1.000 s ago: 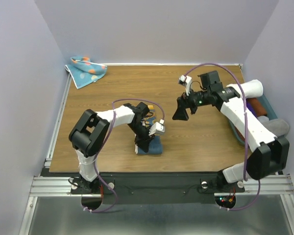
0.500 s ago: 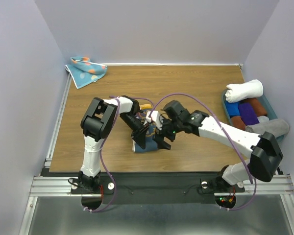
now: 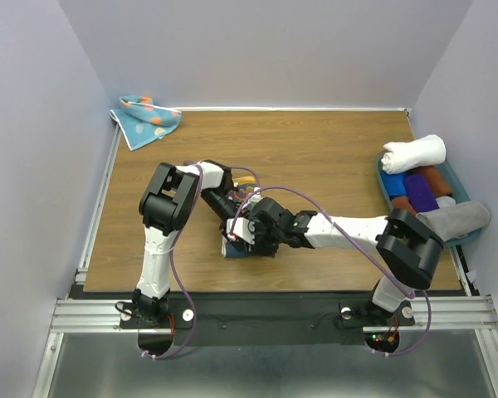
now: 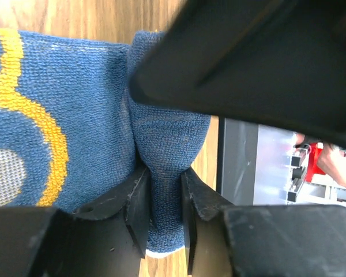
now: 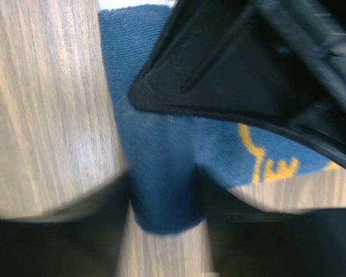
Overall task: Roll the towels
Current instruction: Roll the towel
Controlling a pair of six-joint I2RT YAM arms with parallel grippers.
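Note:
A navy towel with yellow print [image 3: 236, 251] lies bunched on the wooden table near the front middle. Both grippers meet over it. My left gripper [image 3: 235, 225] is shut on a raised fold of the navy cloth [image 4: 63, 104]; in the left wrist view the left gripper [image 4: 163, 179] pinches that fold from both sides. My right gripper [image 3: 251, 235] comes in from the right. In the blurred right wrist view the right gripper [image 5: 164, 193] has a navy fold [image 5: 161, 144] filling the gap between its fingers. A light blue dotted towel [image 3: 145, 120] lies crumpled in the back left corner.
A teal bin [image 3: 456, 177] at the right edge holds several rolled towels, with a white roll [image 3: 413, 152] on top. Walls close in the table at the back and on both sides. Purple cables loop over both arms.
The right arm swung from the back right down to the navy towel and began closing its jaws around a fold. The left gripper stayed at the towel, its arm turning slightly.

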